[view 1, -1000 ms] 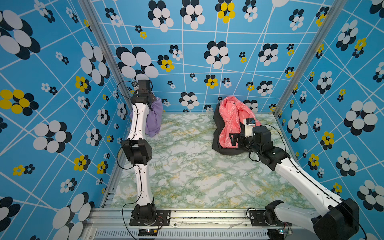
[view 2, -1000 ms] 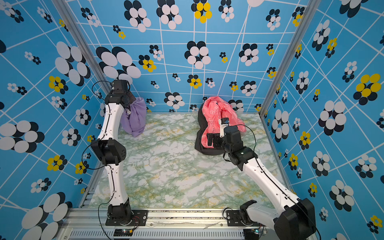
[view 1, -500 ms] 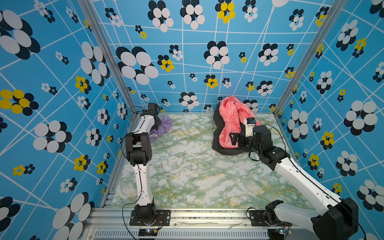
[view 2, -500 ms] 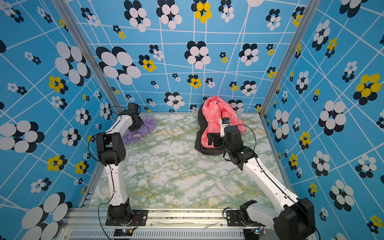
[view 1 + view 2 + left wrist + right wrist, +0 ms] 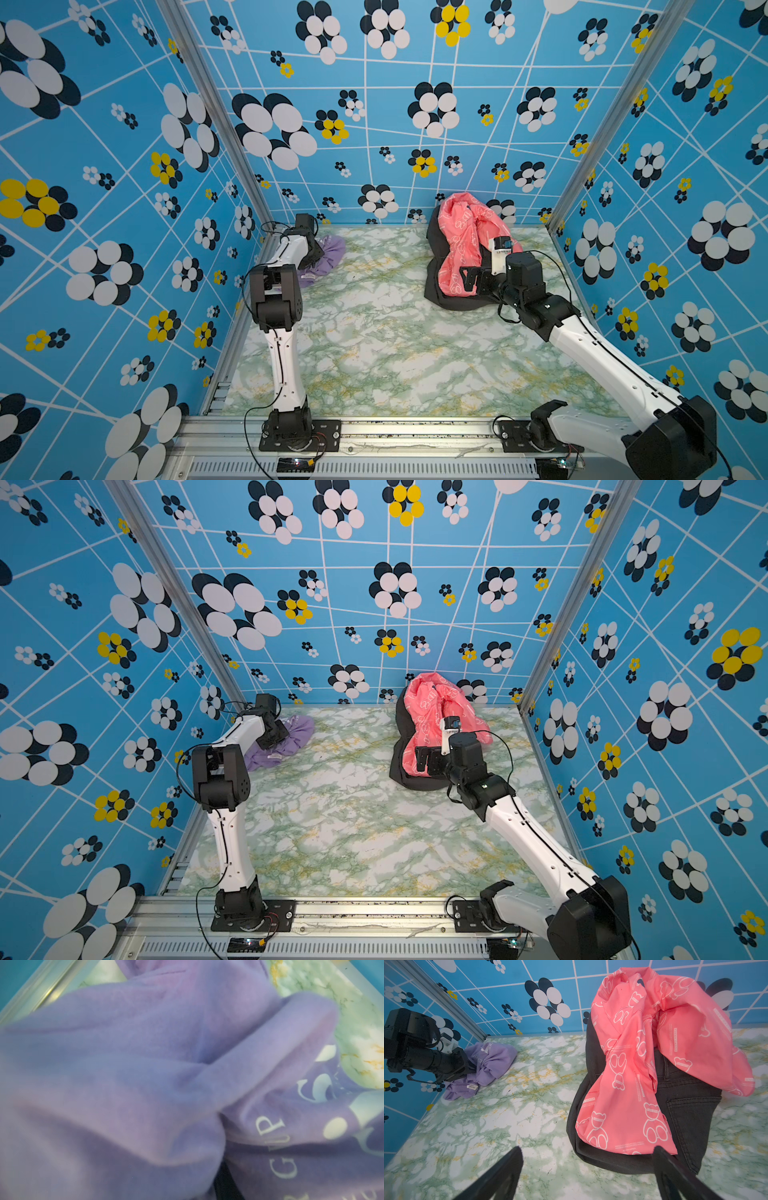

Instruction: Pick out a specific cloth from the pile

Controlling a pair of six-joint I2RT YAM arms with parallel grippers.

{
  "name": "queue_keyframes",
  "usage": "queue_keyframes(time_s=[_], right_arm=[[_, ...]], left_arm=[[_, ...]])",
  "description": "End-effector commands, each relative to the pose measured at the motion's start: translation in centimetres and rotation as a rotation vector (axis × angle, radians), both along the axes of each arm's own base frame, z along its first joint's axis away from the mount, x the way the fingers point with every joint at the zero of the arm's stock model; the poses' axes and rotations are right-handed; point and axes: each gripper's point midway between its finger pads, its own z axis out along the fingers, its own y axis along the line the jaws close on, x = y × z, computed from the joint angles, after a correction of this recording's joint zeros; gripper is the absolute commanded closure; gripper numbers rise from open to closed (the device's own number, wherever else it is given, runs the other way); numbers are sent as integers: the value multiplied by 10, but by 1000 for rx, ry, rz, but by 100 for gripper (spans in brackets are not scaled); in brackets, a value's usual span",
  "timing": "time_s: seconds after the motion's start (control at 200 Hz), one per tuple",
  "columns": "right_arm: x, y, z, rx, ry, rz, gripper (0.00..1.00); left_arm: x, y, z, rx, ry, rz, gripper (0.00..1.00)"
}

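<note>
The cloth (image 5: 328, 257) (image 5: 293, 737), lilac with white lettering and a small white label (image 5: 471, 1086), lies bunched on the table in the back left corner. My left gripper (image 5: 309, 254) (image 5: 275, 734) (image 5: 464, 1064) is pressed down into it. In the left wrist view the cloth (image 5: 145, 1064) fills the picture and hides the jaws. The pile stands at the back right: a coral-pink cloth (image 5: 461, 245) (image 5: 654, 1053) draped over a black garment (image 5: 436, 291) (image 5: 685, 1118). My right gripper (image 5: 471, 279) (image 5: 424, 759) (image 5: 587, 1148) stands open just in front of the pile with nothing between its fingers.
The green marble table (image 5: 374, 332) is boxed in by blue flower-patterned walls on three sides. Aluminium posts (image 5: 232, 137) (image 5: 598, 137) stand at the back corners. A metal rail (image 5: 395, 428) with both arm bases runs along the front edge.
The left arm has come down from beside the wall, bringing the hanging lilac cloth onto the table in the back left corner. The right arm has not moved.
</note>
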Motion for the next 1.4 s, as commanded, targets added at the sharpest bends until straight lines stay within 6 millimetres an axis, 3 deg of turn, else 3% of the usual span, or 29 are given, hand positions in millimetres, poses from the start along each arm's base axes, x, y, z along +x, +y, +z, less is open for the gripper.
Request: queue_keyframes(time_s=[0.0,0.095,0.235,0.38,0.49,0.51,0.55,0.669,0.804,1.009,1.184,1.399], right_arm=[[-5,-3,8,16,-13,4,1],[-7,-4,11,17,-20,3,1],[-10,-6,18,24,-34,1,1],[-14,-9,26,30,-49,-5,1],[-18,-14,31,32,-67,-23,1],[-19,-15,32,31,-72,-26,1],[-21,-18,32,27,-77,-39,1],[-26,-35,28,-8,-100,-102,1],[-33,-63,5,-77,-110,-205,1],[-40,-114,-40,-136,-114,-389,1],[-42,-151,-76,-166,-112,-513,1],[-29,-160,-104,-263,-141,-496,1]], left_arm=[[-7,-3,-4,-30,52,-36,71],[-2,-1,28,-13,-24,-48,59],[3,-5,92,8,-159,-95,43],[-5,-14,154,42,-273,-154,28],[-22,-22,193,60,-354,-199,19],[-24,-23,190,57,-353,-207,19],[-35,-27,209,58,-402,-230,18],[-71,-36,230,66,-515,-265,14],[-118,-38,229,105,-639,-261,4],[-171,-31,166,197,-699,-240,1],[-188,-20,125,297,-706,-202,1],[-188,-18,94,406,-705,-254,1]])
